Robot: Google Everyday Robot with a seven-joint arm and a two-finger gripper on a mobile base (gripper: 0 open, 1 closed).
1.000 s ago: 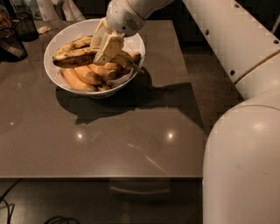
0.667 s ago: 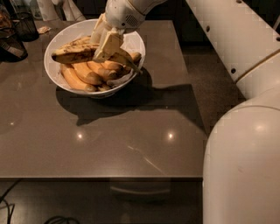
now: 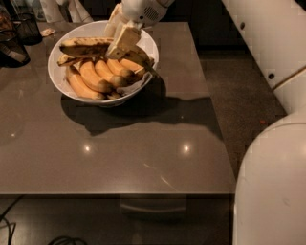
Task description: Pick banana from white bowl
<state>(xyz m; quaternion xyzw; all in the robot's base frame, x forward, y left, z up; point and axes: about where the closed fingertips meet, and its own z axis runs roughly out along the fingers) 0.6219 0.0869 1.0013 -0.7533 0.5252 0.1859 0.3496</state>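
Observation:
The white bowl (image 3: 60,81) stands at the far left of the brown table. The banana (image 3: 83,47), long and dull yellow with dark streaks, lies across the top of the pile at rim height. My gripper (image 3: 112,46) reaches down from the upper right, and its cream fingers (image 3: 125,37) are closed around the banana, right of its middle. A shorter brown-blotched banana (image 3: 66,60) lies just beneath it. Several small orange-yellow bananas (image 3: 93,76) fill the front of the bowl.
A dark glass (image 3: 24,26) and a black object (image 3: 10,51) stand at the table's left edge. White items (image 3: 62,8) stand behind the bowl. My white arm and body (image 3: 272,182) fill the right side. The table's front edge (image 3: 114,194) is near.
The long streaked banana has risen slightly, held right of its middle between my gripper's fingers. The gripper has moved up slightly.

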